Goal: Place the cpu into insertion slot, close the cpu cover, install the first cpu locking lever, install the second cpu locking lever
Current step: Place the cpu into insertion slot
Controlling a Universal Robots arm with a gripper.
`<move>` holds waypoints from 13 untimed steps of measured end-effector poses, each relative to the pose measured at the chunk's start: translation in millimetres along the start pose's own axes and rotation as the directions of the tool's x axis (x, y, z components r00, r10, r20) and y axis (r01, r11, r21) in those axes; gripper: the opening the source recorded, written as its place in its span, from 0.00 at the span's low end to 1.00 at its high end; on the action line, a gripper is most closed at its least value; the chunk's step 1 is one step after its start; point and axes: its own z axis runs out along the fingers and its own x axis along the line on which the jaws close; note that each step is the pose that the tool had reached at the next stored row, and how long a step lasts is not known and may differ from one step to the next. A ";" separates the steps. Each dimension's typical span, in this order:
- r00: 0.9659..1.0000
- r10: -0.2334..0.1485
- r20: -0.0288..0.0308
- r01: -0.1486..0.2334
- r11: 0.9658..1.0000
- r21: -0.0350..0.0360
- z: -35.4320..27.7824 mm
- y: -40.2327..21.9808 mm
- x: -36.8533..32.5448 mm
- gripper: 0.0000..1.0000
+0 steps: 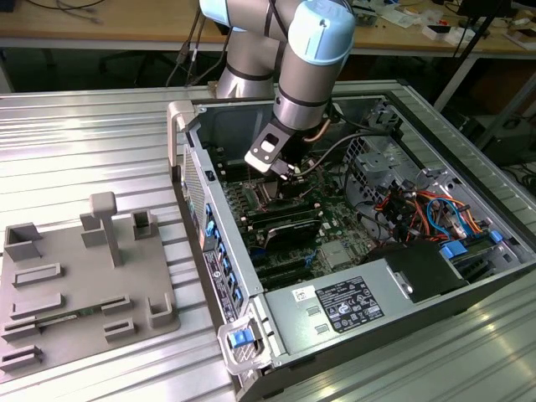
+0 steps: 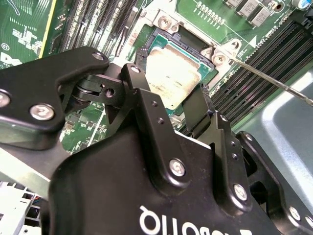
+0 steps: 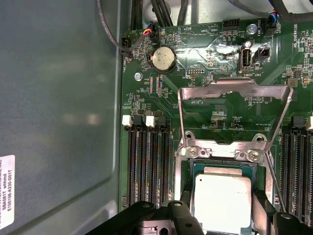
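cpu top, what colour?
Pale silver-grey cpu, clearest in the first wrist view.

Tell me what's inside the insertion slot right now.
The cpu lies in the insertion slot, metal top up, and the cpu cover is swung open, off the slot. The chip hides the slot's contacts underneath, so whether it is fully seated cannot be told.

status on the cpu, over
pincer low over cpu. cpu sits in slot. cover raised open, not in the way.
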 end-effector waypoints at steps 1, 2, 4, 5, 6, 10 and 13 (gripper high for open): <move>1.000 0.000 0.000 0.000 1.000 0.000 0.0 0.1 0.1 0.55; 1.000 0.000 0.001 0.000 1.000 0.000 0.0 0.4 0.3 0.55; 1.000 0.000 0.001 0.000 1.000 0.000 -0.1 0.6 0.6 0.55; 1.000 0.000 0.001 0.000 1.000 0.000 -0.1 0.7 0.7 0.55; 1.000 0.000 0.001 0.000 1.000 0.000 -0.1 0.7 0.7 0.55; 1.000 0.000 0.001 0.000 1.000 0.000 1.1 0.7 0.8 0.55; 1.000 -0.004 0.001 0.004 1.000 0.000 3.1 0.5 0.7 0.55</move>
